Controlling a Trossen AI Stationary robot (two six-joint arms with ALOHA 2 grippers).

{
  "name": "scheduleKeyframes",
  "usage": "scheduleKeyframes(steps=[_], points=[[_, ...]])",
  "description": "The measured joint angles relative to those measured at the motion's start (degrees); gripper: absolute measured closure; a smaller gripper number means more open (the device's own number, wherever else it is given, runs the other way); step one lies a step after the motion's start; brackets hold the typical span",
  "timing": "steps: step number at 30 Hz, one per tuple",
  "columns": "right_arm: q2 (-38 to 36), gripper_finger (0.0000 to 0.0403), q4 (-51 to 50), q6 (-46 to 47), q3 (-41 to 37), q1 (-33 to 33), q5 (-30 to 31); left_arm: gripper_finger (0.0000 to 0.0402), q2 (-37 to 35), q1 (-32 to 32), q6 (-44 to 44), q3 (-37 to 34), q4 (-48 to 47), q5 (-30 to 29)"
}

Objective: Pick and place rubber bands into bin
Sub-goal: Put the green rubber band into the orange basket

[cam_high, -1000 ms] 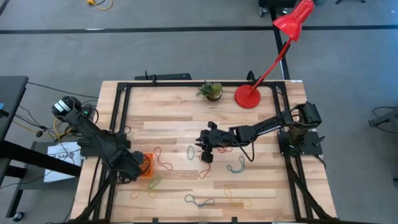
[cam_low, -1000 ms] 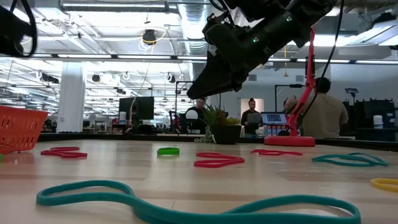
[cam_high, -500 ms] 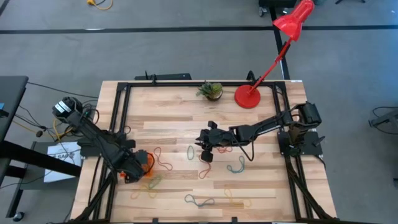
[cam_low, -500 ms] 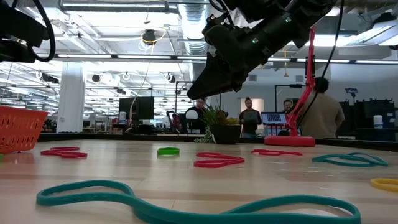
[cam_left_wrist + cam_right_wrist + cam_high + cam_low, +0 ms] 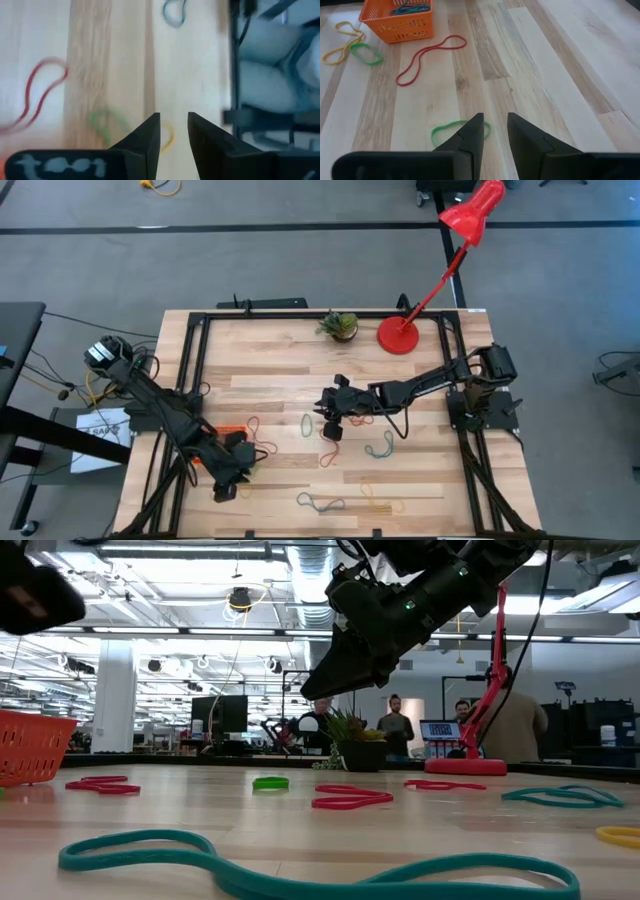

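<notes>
Several rubber bands [image 5: 323, 502] lay loose across the worktop's near half, the bin [image 5: 397, 20] near its left edge. The left gripper [image 5: 228, 480], fingers slightly parted and empty, hovered over bands by the near-left corner; it would do best dropping squarely astride one strand before closing. The right gripper [image 5: 328, 418] hung mid-worktop, fingers slightly parted, holding nothing.

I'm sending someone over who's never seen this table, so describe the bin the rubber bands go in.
Look at the wooden table, on the left arm's side near the edge. The bin is a small orange slotted basket with bands already inside. A long red band lies beside it; nothing else on the table is orange.
</notes>
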Motion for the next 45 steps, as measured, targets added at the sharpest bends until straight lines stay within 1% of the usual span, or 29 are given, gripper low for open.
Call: scheduleKeyframes(steps=[5,9,12,16,18,20,29,34,37,41,45], points=[[0.0,0.0324,-0.01,0.0,0.0,0.07,-0.02,0.032,2.16,-1.17,0.79,-0.01,-1.09,-0.92],[0.0,0.0324,-0.01,0.0,0.0,0.05,-0.02,0.0324,7.29,-1.45,0.68,-0.02,0.58,2.58],[0.0,0.0324,0.0,0.01,0.0,0.07,-0.02,0.0328,11.46,-1.39,-0.01,-0.02,2.13,6.64],[0.0,0.0324,0.01,0.02,0.0,0.05,-0.02,0.0336,15.98,-0.31,-8.13,-0.02,1.55,10.41],[0.0,0.0324,0.01,0.02,0.0,0.07,-0.02,0.0341,17.42,0.55,-10.77,-0.02,1.05,12.18],[0.0,0.0324,0.01,0.02,0.0,0.07,-0.02,0.0347,18.25,1.08,-10.87,-0.02,1.15,13.3],[0.0,0.0324,0.03,0.02,0.0,0.06,-0.02,0.0374,18.47,2.59,-9.91,0.03,0.97,13.91],[0.0,0.0324,0.03,0.02,0.0,0.07,-0.02,0.0385,18.47,3.11,-7.47,3.41,-3.44,16.68],[0.0,0.0324,0.03,0.02,0.0,0.07,-0.02,0.0393,18.47,3.11,-4.88,7.17,-9.64,14.98],[0.0,0.0324,0.03,0.02,0.01,0.07,-0.02,0.04,18.47,3.09,-1.86,12.57,-16.83,7.03],[0.0,0.0324,0.03,0.01,0.0,0.07,-0.02,0.0398,18.47,3.13,-0.24,14.5,-16.83,-0.41]])
